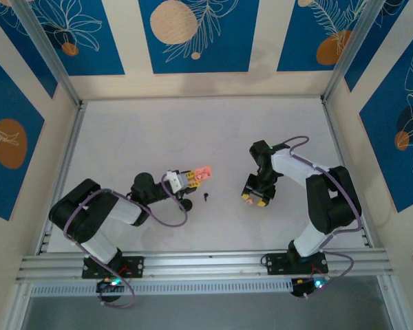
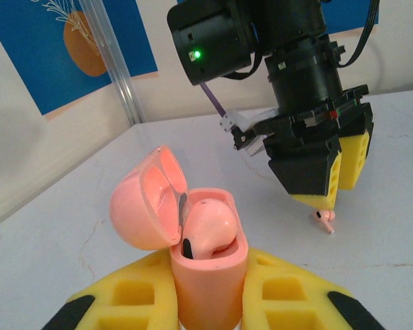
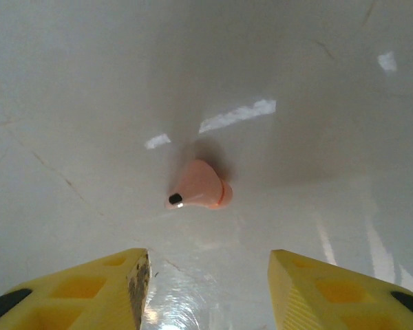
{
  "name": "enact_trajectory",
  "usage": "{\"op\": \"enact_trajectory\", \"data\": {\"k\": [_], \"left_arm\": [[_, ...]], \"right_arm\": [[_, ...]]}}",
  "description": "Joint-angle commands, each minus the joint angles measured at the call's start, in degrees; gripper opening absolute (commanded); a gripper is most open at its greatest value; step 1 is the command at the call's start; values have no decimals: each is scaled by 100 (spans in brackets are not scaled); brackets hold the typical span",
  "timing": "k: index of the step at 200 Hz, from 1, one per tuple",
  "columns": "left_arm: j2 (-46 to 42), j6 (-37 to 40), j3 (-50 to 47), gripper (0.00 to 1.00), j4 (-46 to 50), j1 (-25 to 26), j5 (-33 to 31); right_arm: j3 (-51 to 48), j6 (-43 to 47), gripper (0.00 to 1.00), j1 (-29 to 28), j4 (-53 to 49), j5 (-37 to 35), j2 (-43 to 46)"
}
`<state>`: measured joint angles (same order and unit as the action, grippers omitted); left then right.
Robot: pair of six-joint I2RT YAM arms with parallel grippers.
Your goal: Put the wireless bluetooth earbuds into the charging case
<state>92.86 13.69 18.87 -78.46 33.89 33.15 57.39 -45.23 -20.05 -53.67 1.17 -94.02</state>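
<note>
My left gripper [image 2: 210, 302] is clamped on the pink charging case [image 2: 210, 275]. Its yellow fingers [image 2: 289, 295] press against both sides of the case body, which stands upright between them. The lid [image 2: 148, 199] is swung open to the left in my left wrist view, and one pink earbud [image 2: 210, 223] sits in the case. From above, I hold the case near the middle of the white table [image 1: 138, 130], and a tiny black earbud [image 1: 206, 196] lies on the surface just beside it, on the near side. My right gripper [image 3: 206, 289] points down at the table with its fingers [image 3: 89, 289] apart, gripping nothing. The second pink earbud [image 3: 198, 187] lies on the table just ahead of the gap between them. I cannot tell whether a fingertip touches it.
</note>
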Motion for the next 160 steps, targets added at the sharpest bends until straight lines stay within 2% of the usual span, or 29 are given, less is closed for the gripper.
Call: {"op": "enact_trajectory", "data": {"k": [1, 70, 125, 160], "left_arm": [[4, 50, -24, 14, -217, 64, 135], [-19, 77, -33, 14, -214, 65, 65], [-6, 66, -15, 14, -212, 65, 51], [-21, 90, -11, 15, -215, 65, 12]], "right_arm": [[-63, -110, 49, 36, 237, 258, -137], [-16, -4, 47, 67, 471, 275, -510], [175, 171, 46, 34, 691, 217, -346], [364, 255, 46, 37, 166, -94, -293]]}}
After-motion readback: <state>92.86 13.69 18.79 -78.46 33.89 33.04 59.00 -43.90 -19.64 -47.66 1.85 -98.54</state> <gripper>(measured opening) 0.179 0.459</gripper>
